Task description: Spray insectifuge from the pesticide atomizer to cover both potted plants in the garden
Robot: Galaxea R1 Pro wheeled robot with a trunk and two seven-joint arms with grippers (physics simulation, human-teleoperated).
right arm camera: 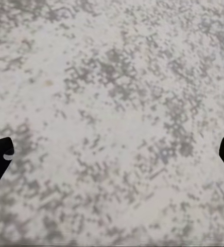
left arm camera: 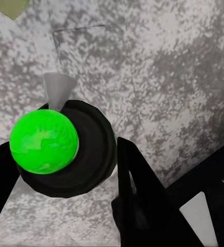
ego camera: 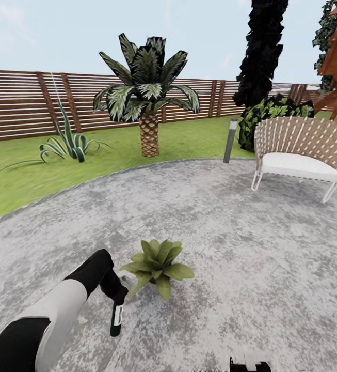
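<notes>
A: Where's the atomizer?
B: Clamped in the left gripper, hanging just left of the potted plant on the patio.
A: And the right gripper?
B: Fingers spread wide over paving.

Bright, flat, shadowless daylight; soft, blotchy renders

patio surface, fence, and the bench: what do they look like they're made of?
Patio: looks like stone or concrete, matte, mottled grey-white speckle; same texture fills the right wrist view.
Fence: likely wood, brown horizontal slats with gaps and upright posts.
Bench: looks like a white metal frame with thin legs, woven cord or wicker back, pale cushion; the render leaves it open.
</notes>
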